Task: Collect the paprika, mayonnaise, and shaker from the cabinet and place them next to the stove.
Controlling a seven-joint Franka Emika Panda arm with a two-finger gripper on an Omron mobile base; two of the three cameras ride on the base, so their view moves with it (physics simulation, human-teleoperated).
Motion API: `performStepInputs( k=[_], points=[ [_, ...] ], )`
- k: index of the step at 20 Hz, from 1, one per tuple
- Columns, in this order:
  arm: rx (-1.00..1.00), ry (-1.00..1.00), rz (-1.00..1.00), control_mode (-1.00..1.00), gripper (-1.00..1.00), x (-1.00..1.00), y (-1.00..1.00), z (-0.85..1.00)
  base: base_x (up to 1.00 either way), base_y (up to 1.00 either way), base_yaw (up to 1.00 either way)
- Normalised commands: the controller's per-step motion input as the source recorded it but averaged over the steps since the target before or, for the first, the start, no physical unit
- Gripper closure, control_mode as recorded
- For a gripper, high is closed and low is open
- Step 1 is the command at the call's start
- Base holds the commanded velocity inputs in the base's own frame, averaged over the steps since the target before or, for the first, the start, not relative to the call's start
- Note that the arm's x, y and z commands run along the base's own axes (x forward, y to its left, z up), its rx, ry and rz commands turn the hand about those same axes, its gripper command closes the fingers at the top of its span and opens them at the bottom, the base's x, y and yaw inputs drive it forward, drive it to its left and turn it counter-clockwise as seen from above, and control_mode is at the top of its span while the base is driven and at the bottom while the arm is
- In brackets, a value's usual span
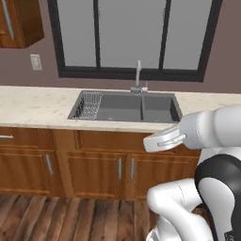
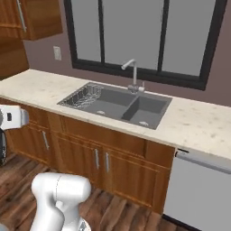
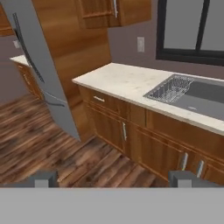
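Facing the sink stretch of counter, seemingly travelling toward the cabinet up at the left, doors closed, so paprika, mayonnaise and shaker presumably inside. Carrying nothing between gripper fingers, spread wide. Needing next to close in and pull the bar handle.
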Motion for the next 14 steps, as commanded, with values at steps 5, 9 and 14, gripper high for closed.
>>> performStepInputs(
  k=[5, 9, 14],
  points=[
    [0.00, 0.00, 0.00, 1.00, -1.00, 0.00, 0.00, 0.00, 0.86, 1.00, 0.04],
    [0.00, 0.00, 0.00, 1.00, -1.00, 0.00, 0.00, 0.00, 0.84, 1.00, 0.04],
    [0.00, 0.00, 0.00, 1.00, -1.00, 0.00, 0.00, 0.00, 0.71, 1.00, 0.06]
  ],
)
